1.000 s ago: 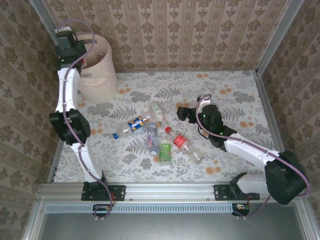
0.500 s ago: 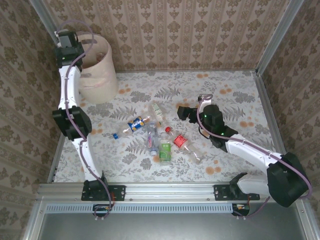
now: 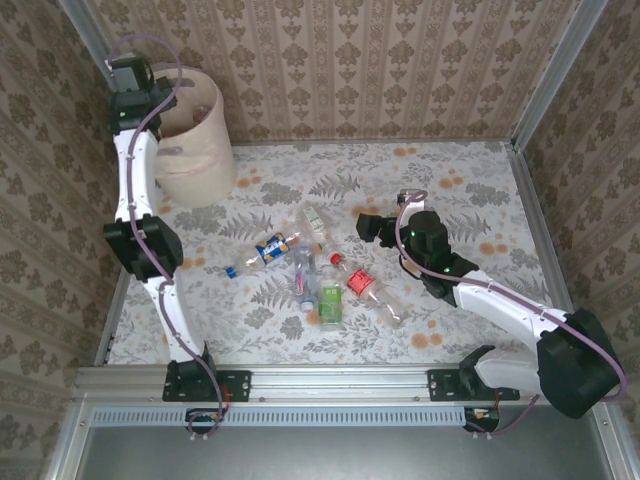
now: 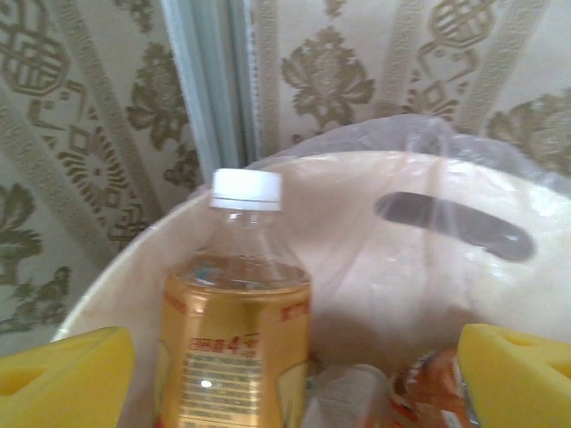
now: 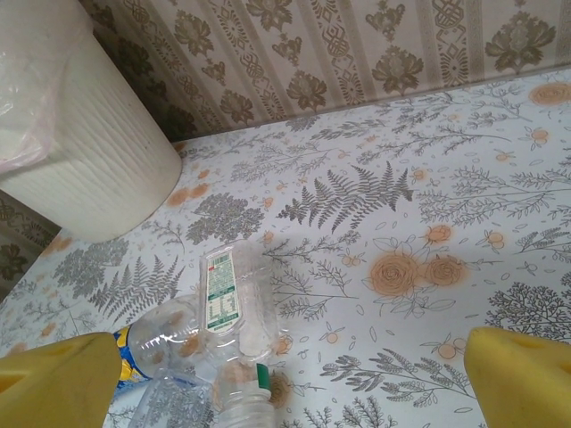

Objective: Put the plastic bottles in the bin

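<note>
Left wrist view: left gripper [image 4: 290, 374] is hanging released over the rim of the bin [image 4: 357, 167], an orange-labelled bottle [image 4: 234, 330] loose between its jaws; right gripper [image 5: 287, 379] is gaping, well apart from the bin.

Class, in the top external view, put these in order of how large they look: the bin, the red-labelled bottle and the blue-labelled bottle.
1. bin: by far the largest.
2 and 3. red-labelled bottle and blue-labelled bottle: they look about the same length, too close to rank.
</note>
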Robot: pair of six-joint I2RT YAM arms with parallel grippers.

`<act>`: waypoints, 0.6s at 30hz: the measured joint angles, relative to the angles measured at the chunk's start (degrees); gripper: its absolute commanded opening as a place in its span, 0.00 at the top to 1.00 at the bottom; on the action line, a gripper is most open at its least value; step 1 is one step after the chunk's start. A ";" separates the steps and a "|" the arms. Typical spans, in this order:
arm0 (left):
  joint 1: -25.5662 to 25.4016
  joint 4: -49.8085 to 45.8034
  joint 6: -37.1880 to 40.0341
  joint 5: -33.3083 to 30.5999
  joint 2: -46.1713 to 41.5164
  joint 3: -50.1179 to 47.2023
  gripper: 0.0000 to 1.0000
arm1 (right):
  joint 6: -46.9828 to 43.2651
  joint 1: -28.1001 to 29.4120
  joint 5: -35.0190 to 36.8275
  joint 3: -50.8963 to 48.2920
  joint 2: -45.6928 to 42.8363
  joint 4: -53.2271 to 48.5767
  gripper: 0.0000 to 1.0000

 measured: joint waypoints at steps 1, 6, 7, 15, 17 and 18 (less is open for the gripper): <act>-0.02 -0.20 -0.39 1.38 -0.52 -0.02 0.04 | 0.00 -0.07 0.04 0.00 0.00 0.00 0.00; -0.09 -0.55 -1.92 7.37 -6.73 -3.30 0.00 | 0.04 -0.11 0.85 0.00 0.07 0.00 0.00; -0.33 -0.17 -2.21 8.57 -9.27 -5.51 0.00 | 0.07 -0.15 0.87 0.00 0.11 0.02 0.00; -2.34 4.31 -1.70 17.94 -27.50 -24.50 0.00 | 0.07 -0.15 0.96 -0.09 0.33 0.02 0.00; -2.71 5.68 -1.73 19.87 -30.80 -29.20 0.00 | 0.07 -0.15 1.01 -0.37 0.35 0.11 0.00; -2.80 6.23 -1.77 20.52 -32.15 -31.45 0.00 | 0.09 -0.15 0.98 -0.55 0.44 0.17 0.00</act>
